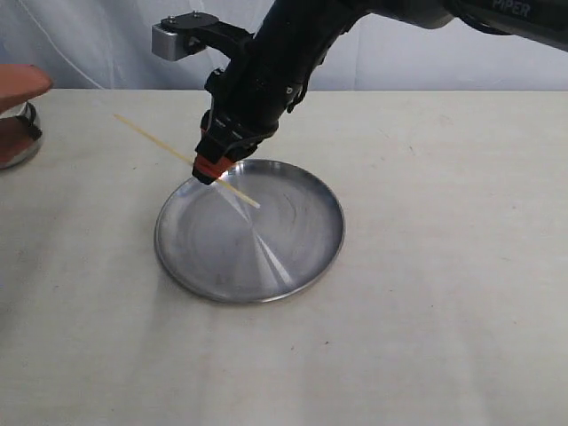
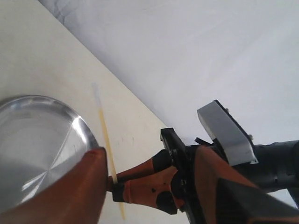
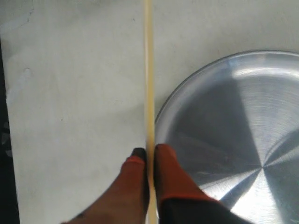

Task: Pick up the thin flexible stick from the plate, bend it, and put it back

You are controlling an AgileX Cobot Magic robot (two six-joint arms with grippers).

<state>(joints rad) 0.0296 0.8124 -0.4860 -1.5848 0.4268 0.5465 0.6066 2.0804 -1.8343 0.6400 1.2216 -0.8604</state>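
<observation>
The thin pale stick (image 1: 155, 140) is straight and slants from above the table at the far left down over the steel plate (image 1: 293, 226). My right gripper (image 1: 209, 173) reaches across and is shut on the stick near the plate's far-left rim. In the right wrist view its orange fingers (image 3: 135, 186) pinch the stick (image 3: 149, 70) beside the plate (image 3: 233, 116). My left gripper (image 1: 19, 111) stays at the left edge, open and holding nothing. The left wrist view shows the stick (image 2: 103, 130), the plate (image 2: 32, 135) and the right gripper (image 2: 112, 186).
A shiny rounded object (image 1: 25, 153) sits at the left edge, partly hidden by the left gripper. The pale tabletop (image 1: 444, 311) stretches to the right and front of the plate. A white backdrop (image 1: 106, 44) closes the far side.
</observation>
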